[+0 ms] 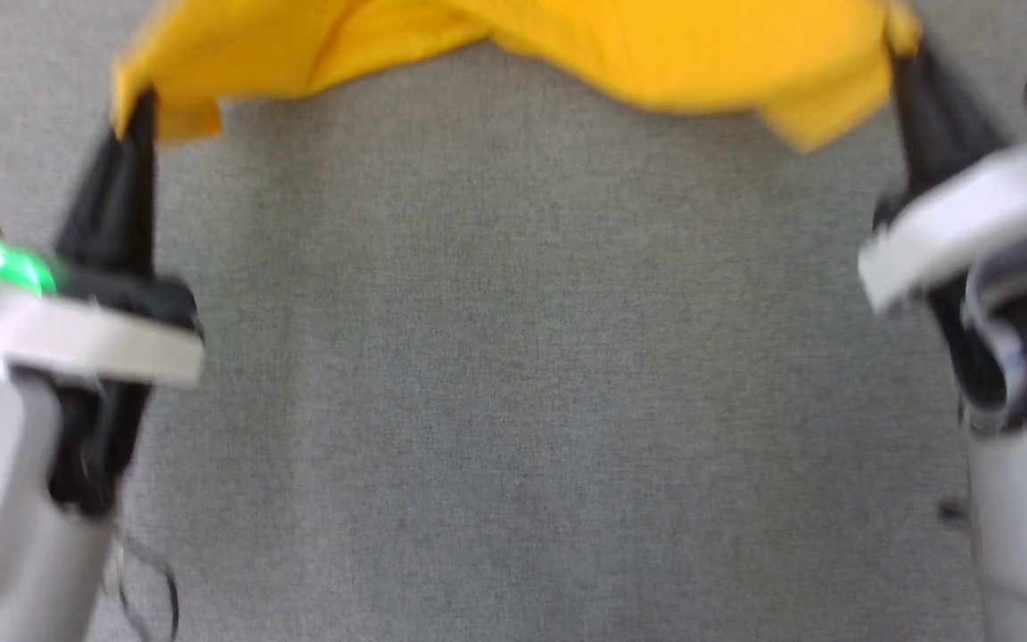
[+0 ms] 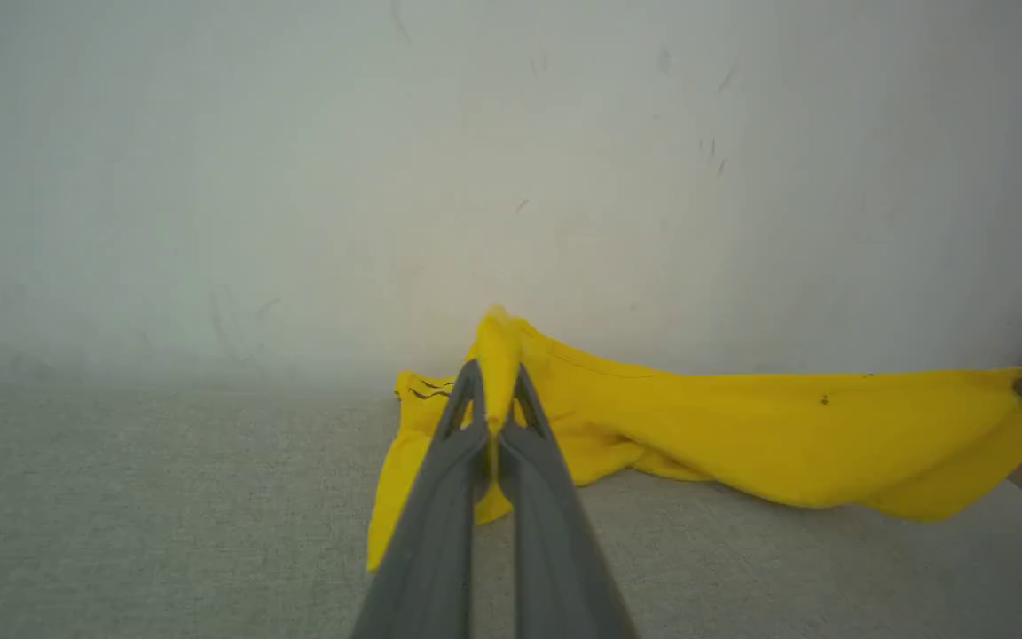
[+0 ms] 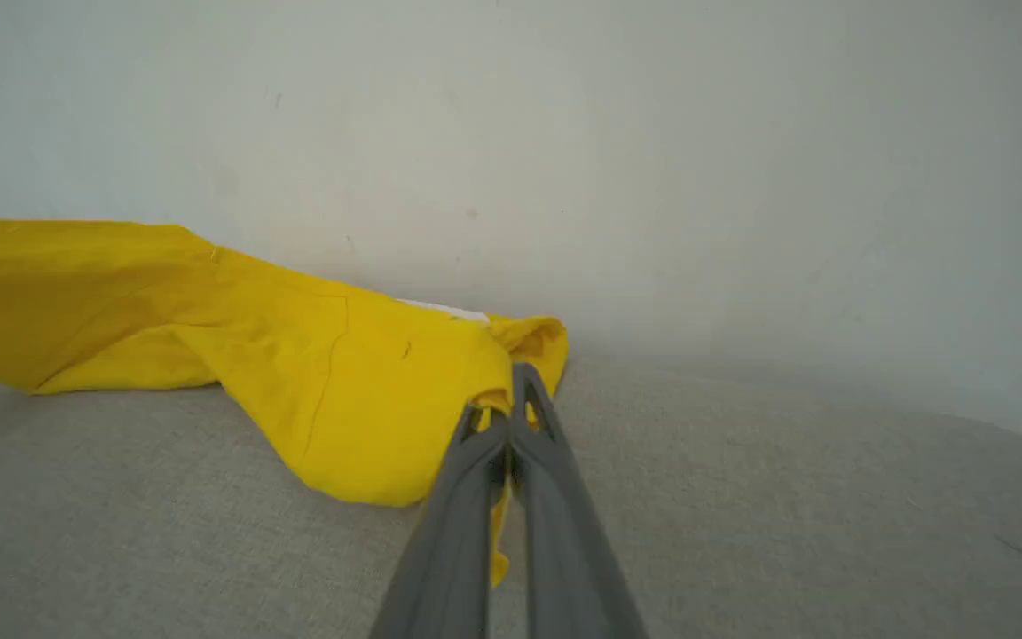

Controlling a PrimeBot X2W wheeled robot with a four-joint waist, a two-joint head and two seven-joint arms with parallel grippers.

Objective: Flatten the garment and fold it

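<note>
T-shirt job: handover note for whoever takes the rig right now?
Left gripper: shut on one end of the yellow T-shirt.
Right gripper: shut on the other end.
T-shirt: strung between them at the far side of the grey cloth surface, near the pale wall. It sags and is creased in the middle.
Done: both ends gripped, shirt spread widthwise.
Left: lay it flat, smooth it, then fold. No fold made yet.

No text, label, brand, number or sign can be read; the thin black marks on the garment are wavy lines, not letters.
</note>
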